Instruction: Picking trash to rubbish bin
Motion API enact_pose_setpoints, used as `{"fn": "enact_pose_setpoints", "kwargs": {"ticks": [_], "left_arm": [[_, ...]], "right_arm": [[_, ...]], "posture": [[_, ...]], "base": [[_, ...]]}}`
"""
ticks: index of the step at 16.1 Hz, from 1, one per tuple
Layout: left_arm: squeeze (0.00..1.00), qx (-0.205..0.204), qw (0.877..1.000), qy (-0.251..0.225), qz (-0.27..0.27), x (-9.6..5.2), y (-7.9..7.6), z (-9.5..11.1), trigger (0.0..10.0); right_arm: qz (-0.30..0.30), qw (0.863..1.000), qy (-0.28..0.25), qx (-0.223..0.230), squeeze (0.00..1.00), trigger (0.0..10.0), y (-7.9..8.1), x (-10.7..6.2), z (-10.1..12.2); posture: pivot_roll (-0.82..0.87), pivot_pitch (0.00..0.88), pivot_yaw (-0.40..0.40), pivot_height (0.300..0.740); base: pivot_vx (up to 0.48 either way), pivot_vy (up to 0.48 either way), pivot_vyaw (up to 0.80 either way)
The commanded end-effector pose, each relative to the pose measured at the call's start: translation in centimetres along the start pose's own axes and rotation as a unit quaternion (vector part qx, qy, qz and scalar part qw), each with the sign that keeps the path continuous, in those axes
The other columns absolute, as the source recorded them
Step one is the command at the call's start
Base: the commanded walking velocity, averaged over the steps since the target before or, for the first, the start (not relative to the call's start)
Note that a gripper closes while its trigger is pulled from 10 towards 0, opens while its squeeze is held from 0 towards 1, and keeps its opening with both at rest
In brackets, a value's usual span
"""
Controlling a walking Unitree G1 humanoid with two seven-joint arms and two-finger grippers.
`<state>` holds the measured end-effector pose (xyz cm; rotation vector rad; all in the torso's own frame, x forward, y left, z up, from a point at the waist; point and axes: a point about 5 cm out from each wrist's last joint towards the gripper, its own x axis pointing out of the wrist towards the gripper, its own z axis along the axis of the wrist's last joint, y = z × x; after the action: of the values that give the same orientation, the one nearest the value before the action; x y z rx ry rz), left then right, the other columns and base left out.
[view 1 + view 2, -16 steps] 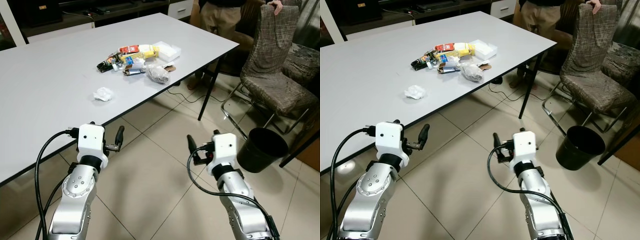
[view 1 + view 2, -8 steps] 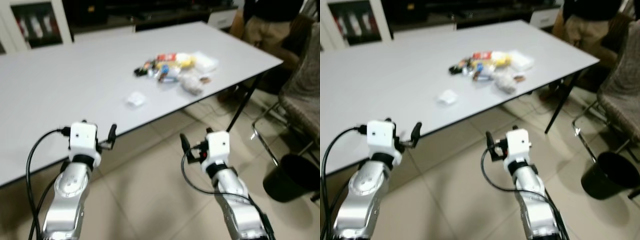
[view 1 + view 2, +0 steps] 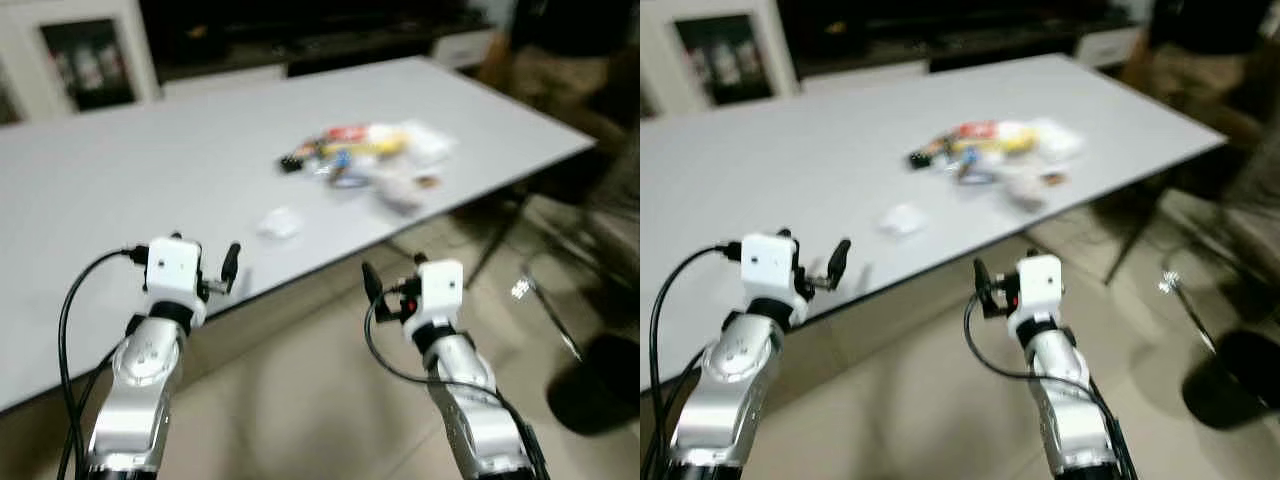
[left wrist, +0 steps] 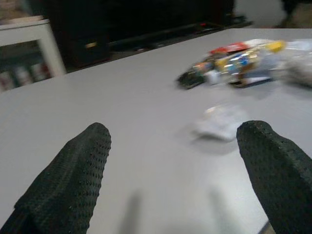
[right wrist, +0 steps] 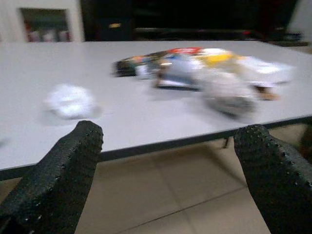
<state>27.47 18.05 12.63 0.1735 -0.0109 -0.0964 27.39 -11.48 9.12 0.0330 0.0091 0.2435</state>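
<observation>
Mixed trash pile point(image 3: 370, 160) lengthwise across table point(image 3: 120, 200)

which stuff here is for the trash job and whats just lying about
For the job:
crumpled white paper ball
blurred heap of mixed colourful wrappers
round black rubbish bin
left gripper and right gripper, both open, holding nothing

Just there:
large white table
white cabinet

table point(image 3: 120, 180) | trash pile point(image 3: 365, 155) far side | crumpled paper point(image 3: 280, 223) nearer | blurred
</observation>
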Motion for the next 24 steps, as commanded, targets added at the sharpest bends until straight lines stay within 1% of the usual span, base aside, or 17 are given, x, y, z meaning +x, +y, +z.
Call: {"fn": "enact_pose_setpoints", "kwargs": {"ticks": [1,5,7,8,9,10,11,12,13,14,15,16,19,20,22,23,24], "left_arm": [[0.0,-0.003,1.0,-0.006,-0.028,0.3,-1.2,0.2,10.0],[0.0,-0.01,1.0,-0.004,-0.022,0.5,-1.3,0.1,10.0],[0.0,-0.028,0.999,0.006,-0.021,0.6,-1.5,-0.2,10.0],[0.0,-0.039,0.999,0.014,-0.033,0.8,-1.7,-0.4,10.0],[1.0,-0.054,0.998,-0.002,-0.037,0.9,-1.6,-0.1,10.0],[1.0,-0.061,0.997,-0.003,-0.043,1.1,-1.6,0.0,10.0],[1.0,-0.061,0.997,0.009,-0.053,1.4,-1.7,-0.2,10.0],[1.0,-0.058,0.996,0.034,-0.064,1.9,-1.8,-0.8,10.0],[1.0,-0.051,0.995,0.051,-0.068,2.8,-1.9,-1.4,10.0],[1.0,-0.043,0.996,0.059,-0.059,4.3,-1.5,-1.7,10.0],[1.0,-0.042,0.996,0.059,-0.052,5.2,-1.3,-1.8,10.0],[1.0,-0.043,0.996,0.059,-0.051,5.6,-1.2,-1.8,10.0],[1.0,-0.055,0.995,0.061,-0.047,8.1,-1.1,-1.3,10.0],[1.0,-0.065,0.994,0.07,-0.044,8.5,-1.1,-1.5,10.0],[1.0,-0.068,0.992,0.089,-0.052,9.2,-1.4,-2.0,10.0],[1.0,-0.047,0.992,0.101,-0.05,9.2,-1.5,-2.3,10.0],[1.0,-0.015,0.993,0.115,-0.03,9.5,-0.9,-2.6,10.0]], "right_arm": [[-0.025,1.0,0.01,0.0,0.0,10.0,-1.4,-0.5,-0.3],[-0.019,1.0,0.011,-0.007,0.0,10.0,-1.3,-0.4,-0.3],[-0.01,1.0,0.012,-0.007,0.0,10.0,-1.2,-0.3,-0.2],[-0.009,1.0,0.012,-0.008,0.0,10.0,-1.2,-0.2,-0.2],[-0.009,1.0,0.013,-0.008,0.0,10.0,-1.3,-0.2,-0.3],[-0.008,1.0,0.016,-0.008,0.0,10.0,-1.2,-0.2,-0.4],[-0.006,1.0,0.017,-0.008,0.0,10.0,-1.1,-0.1,-0.3],[-0.003,1.0,0.018,-0.008,0.0,10.0,-1.0,-0.1,-0.3],[-0.001,1.0,0.019,-0.007,0.0,10.0,-0.9,0.0,-0.3],[0.003,1.0,0.02,-0.009,0.0,10.0,-0.9,0.1,-0.3],[0.002,1.0,0.02,-0.009,0.0,10.0,-1.0,0.1,-0.3],[0.002,1.0,0.02,-0.01,0.0,10.0,-1.0,0.1,-0.3],[0.0,0.999,0.025,-0.02,0.0,10.0,-1.4,0.2,0.0],[0.003,0.999,0.024,-0.023,0.0,10.0,-1.2,-0.1,0.1],[0.003,0.999,0.024,-0.028,0.0,10.0,-1.4,-0.3,0.3],[0.003,0.999,0.024,-0.031,0.0,10.0,-1.5,-0.6,0.2],[0.004,0.999,0.025,-0.032,0.0,10.0,-1.3,-0.8,0.2]], "posture": [[-0.04,0.0,-0.045,0.74],[-0.04,0.0,-0.05,0.74],[-0.04,0.0,-0.055,0.74],[-0.04,0.0,-0.059,0.74],[-0.04,0.0,-0.062,0.74],[-0.04,0.0,-0.063,0.74],[-0.04,0.0,-0.064,0.74],[-0.04,0.0,-0.067,0.74],[-0.04,0.0,-0.067,0.74],[-0.05,0.0,-0.066,0.74],[-0.05,0.0,-0.062,0.74],[-0.05,0.0,-0.062,0.74],[-0.1,0.0,-0.049,0.74],[-0.12,0.0,-0.039,0.74],[-0.15,0.0,-0.029,0.74],[-0.16,0.0,-0.019,0.74],[-0.17,0.0,-0.015,0.74]], "base": [[0.349,0.0,-0.8],[0.346,0.0,0.0],[0.0,0.0,0.0],[0.0,0.0,0.0],[0.0,0.0,0.0],[0.0,0.0,0.0],[0.0,0.0,0.0],[0.0,0.0,0.0],[0.0,0.0,0.0],[0.0,0.0,0.0],[0.0,0.0,0.0],[0.0,0.0,0.0],[0.0,0.0,0.0],[0.0,0.0,0.0],[0.0,0.0,0.0],[0.0,0.0,0.0],[0.0,0.0,0.0]]}}
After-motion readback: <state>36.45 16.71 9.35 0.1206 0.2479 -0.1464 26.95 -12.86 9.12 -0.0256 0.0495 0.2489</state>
